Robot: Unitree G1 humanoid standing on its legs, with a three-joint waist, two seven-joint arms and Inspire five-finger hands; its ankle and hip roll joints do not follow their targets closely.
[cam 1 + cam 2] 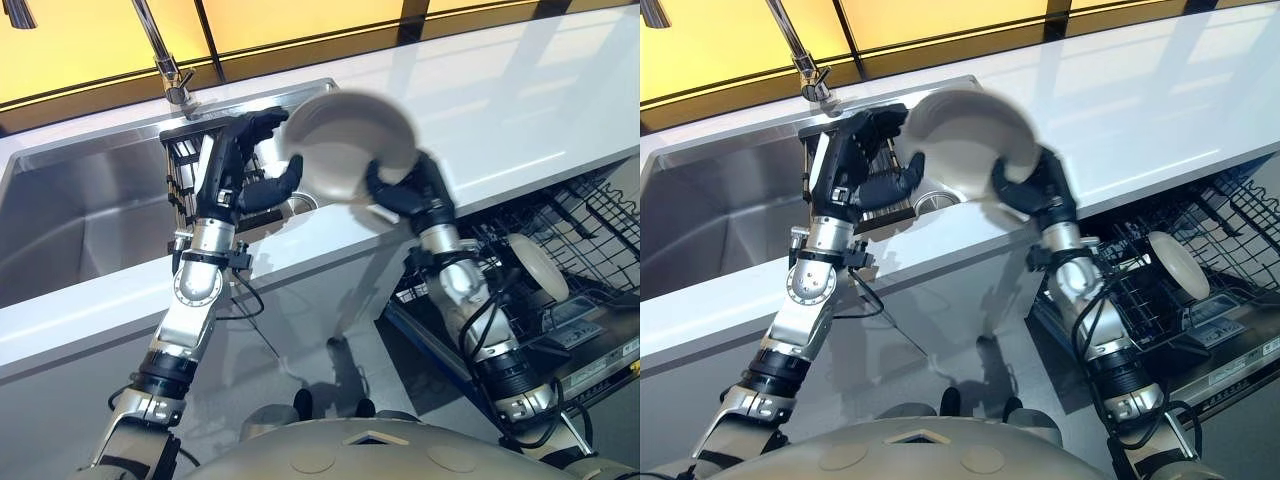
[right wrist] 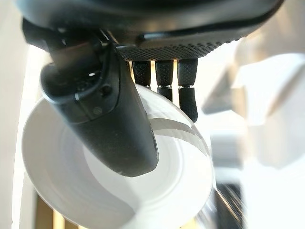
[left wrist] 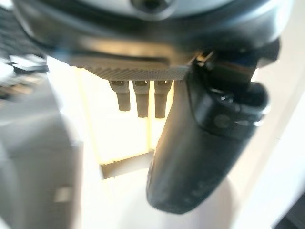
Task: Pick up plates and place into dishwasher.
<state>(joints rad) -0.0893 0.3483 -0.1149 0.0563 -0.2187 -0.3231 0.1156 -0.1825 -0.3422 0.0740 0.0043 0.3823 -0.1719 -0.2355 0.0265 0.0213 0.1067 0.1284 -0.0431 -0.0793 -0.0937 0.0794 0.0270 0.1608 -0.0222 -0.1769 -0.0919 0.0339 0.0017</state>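
Observation:
A white plate (image 1: 350,135) hangs tilted above the counter's front edge, and my right hand (image 1: 410,190) is shut on its lower right rim. In the right wrist view the thumb (image 2: 109,124) lies across the plate's (image 2: 181,191) face, with the fingers behind it. My left hand (image 1: 245,160) is open right beside the plate's left rim; I cannot tell whether it touches. Its fingers and thumb (image 3: 205,143) hold nothing. Another white plate (image 1: 540,265) stands on edge in the open dishwasher's rack (image 1: 590,215) at the lower right.
A steel sink (image 1: 90,200) with a faucet (image 1: 165,60) lies at the left. In it, behind my left hand, stands a black dish rack (image 1: 183,150). The white counter (image 1: 520,110) runs to the right, above the pulled-out dishwasher rack.

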